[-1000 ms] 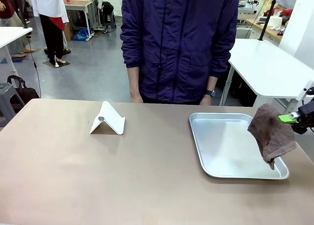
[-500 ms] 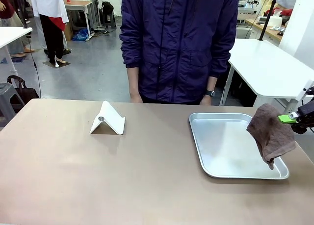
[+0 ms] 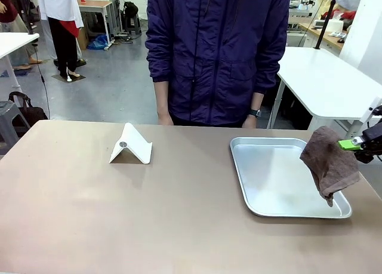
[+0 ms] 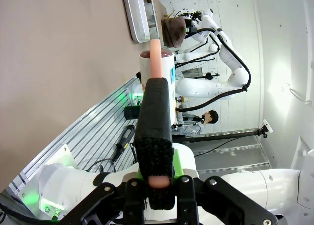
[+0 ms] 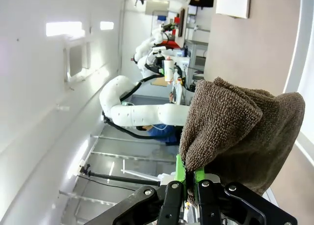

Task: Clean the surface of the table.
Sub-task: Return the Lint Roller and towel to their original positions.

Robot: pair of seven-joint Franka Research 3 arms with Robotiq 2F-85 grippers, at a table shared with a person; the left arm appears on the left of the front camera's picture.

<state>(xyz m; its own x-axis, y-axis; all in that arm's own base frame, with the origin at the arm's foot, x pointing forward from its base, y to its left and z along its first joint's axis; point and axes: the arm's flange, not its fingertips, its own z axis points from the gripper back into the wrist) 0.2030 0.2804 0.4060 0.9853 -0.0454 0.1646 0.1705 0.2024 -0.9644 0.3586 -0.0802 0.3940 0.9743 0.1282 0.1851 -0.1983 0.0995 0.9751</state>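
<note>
A brown cloth (image 3: pixel 330 165) is being pinched by the right gripper (image 3: pixel 352 144) at right-centre, above a silver tray (image 3: pixel 271 178). A black brush with a pinkish handle (image 4: pixel 156 83) is being clamped by the left gripper (image 4: pixel 157 178). The table (image 3: pixel 119 214) is filling the frame's lower half.

The table (image 3: pixel 119 214) is wide, with a smooth, matte brownish-tan top.
</note>
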